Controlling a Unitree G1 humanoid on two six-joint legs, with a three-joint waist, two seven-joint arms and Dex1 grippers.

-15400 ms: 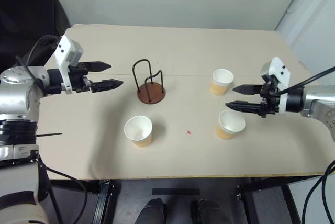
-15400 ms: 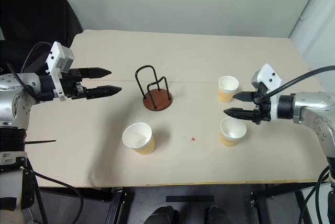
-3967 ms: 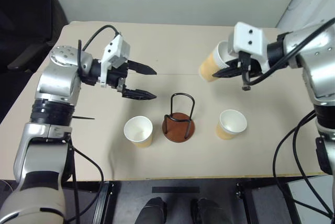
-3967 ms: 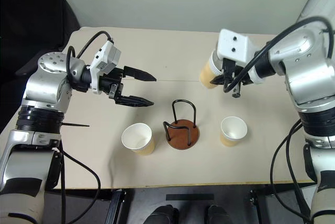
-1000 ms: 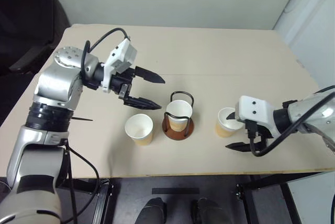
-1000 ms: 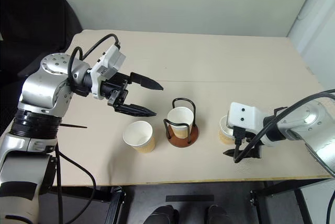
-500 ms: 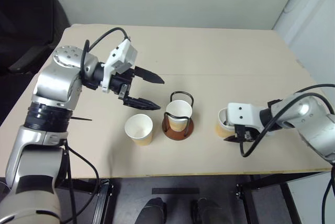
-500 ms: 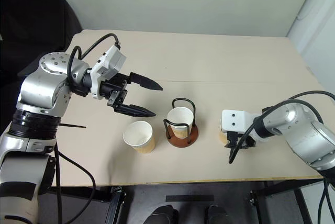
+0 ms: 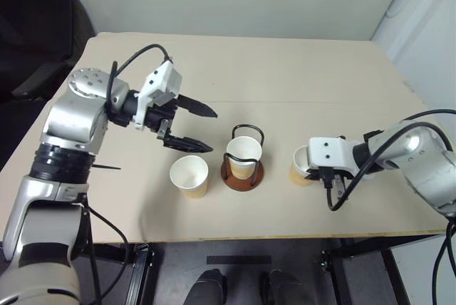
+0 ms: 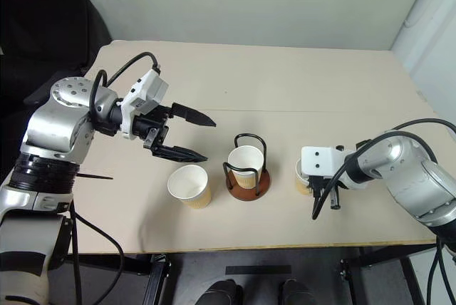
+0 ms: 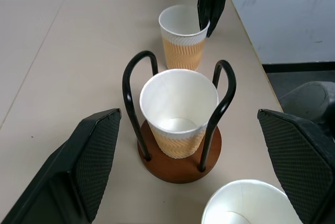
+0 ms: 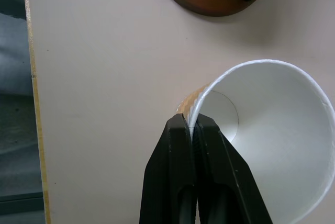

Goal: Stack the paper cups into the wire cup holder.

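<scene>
The wire cup holder stands mid-table on its brown disc base, with one paper cup upright inside it. A second paper cup stands just left of the holder. A third paper cup stands to the holder's right. My right gripper is shut on that third cup's rim, one finger inside the wall and one outside. My left gripper hovers open above the table, behind the left cup and left of the holder, with nothing between its fingers.
The table's front edge runs close in front of the cups. A black chair stands off the table's far left corner. A pale wall lies behind the table.
My right gripper has come in from the right of the right-hand cup and shut on its rim. The left gripper has stayed open but moved to the right.
</scene>
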